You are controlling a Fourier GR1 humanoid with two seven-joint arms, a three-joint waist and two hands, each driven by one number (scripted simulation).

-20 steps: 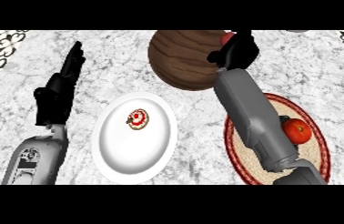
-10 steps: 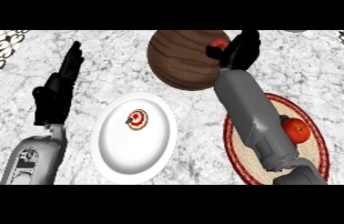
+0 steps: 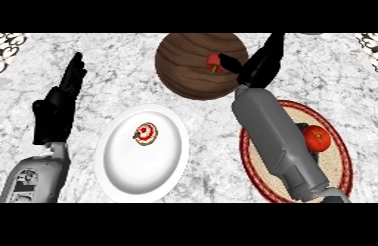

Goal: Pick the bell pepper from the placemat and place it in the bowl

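The red bell pepper (image 3: 213,63) lies inside the brown wooden bowl (image 3: 188,77) at the top centre, near the bowl's right side. My right hand (image 3: 260,65) is just right of it over the bowl's rim, open, fingers straight and pointing away, thumb toward the pepper but apart from it. The right forearm crosses the round red-rimmed placemat (image 3: 336,160) at the right and hides part of it. My left hand (image 3: 60,102) rests open at the left, fingers up.
A red tomato (image 3: 318,138) sits on the placemat beside my right forearm. A white plate (image 3: 140,165) with a small red-and-white pastry (image 3: 145,134) stands at the centre, between the two arms. The counter is grey marble.
My right hand has opened and drawn slightly right off the pepper, which now shows uncovered in the bowl. The left hand has not moved.
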